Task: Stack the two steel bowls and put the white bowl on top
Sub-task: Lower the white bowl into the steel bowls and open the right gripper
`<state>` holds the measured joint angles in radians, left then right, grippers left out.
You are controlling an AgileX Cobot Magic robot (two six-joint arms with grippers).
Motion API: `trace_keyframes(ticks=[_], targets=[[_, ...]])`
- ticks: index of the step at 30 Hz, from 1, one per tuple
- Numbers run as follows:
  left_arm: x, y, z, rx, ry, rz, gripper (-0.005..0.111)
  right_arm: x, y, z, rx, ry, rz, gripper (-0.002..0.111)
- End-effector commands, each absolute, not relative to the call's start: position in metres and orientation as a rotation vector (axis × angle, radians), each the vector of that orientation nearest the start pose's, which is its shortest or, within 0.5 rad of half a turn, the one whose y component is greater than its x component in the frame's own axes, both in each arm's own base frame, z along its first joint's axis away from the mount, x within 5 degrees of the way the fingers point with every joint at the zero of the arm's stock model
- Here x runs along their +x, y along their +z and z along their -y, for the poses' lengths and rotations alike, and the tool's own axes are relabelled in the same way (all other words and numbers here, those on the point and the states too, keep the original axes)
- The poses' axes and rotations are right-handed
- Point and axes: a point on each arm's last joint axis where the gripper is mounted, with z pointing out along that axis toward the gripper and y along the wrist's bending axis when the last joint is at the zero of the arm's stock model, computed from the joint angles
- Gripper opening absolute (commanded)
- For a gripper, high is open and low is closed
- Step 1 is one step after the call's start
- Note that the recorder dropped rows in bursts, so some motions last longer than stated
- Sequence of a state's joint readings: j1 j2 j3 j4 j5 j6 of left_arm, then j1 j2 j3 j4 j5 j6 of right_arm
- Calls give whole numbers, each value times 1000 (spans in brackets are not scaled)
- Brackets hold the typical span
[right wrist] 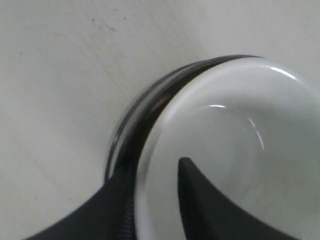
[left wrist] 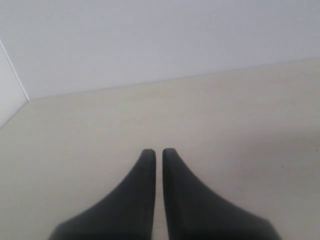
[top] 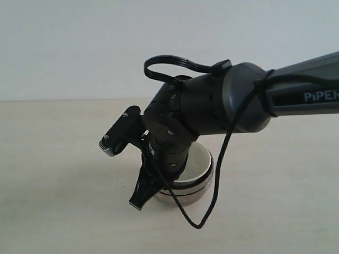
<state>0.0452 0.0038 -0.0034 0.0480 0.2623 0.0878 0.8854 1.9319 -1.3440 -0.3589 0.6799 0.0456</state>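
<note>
Right wrist view: right tool (right wrist: 152, 172) spread astride the rim of the white bowl (right wrist: 230, 150), one finger inside. It sits nested atop the stacked steel bowls (top: 198, 190), mid-tabletop (left wrist: 225, 110). Left tool (left wrist: 157, 152) pressed together.

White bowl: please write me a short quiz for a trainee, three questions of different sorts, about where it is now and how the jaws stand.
1. True or false: the white bowl sits on top of the steel bowls.
2. How do the right jaws stand? A) both outside the white bowl; B) one inside it and one outside, astride its rim; C) far from all bowls.
3. What do the left jaws hold?
Key: 1 true; 2 B; 3 nothing.
</note>
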Motion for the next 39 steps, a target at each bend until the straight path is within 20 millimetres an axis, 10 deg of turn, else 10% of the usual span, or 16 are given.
trace_keyframes(ticks=[1,13,29,36,39], targets=[[55,190,-4,53,131,-1740,4,271,198,-297,-1346,-96,-2298,45],[55,190,-4,53,131,-1740,4,258,265,-280,-1252,-42,-2196,40],[55,190,-4,53,131,-1740,4,257,268,-273,-1212,-91,-2236,40],[55,190,-4,53,131,-1740,4,252,289,-267,-1091,-13,-2221,0],[55,190,-4,53,131,-1740,4,246,289,-262,-1042,45,-2186,0]])
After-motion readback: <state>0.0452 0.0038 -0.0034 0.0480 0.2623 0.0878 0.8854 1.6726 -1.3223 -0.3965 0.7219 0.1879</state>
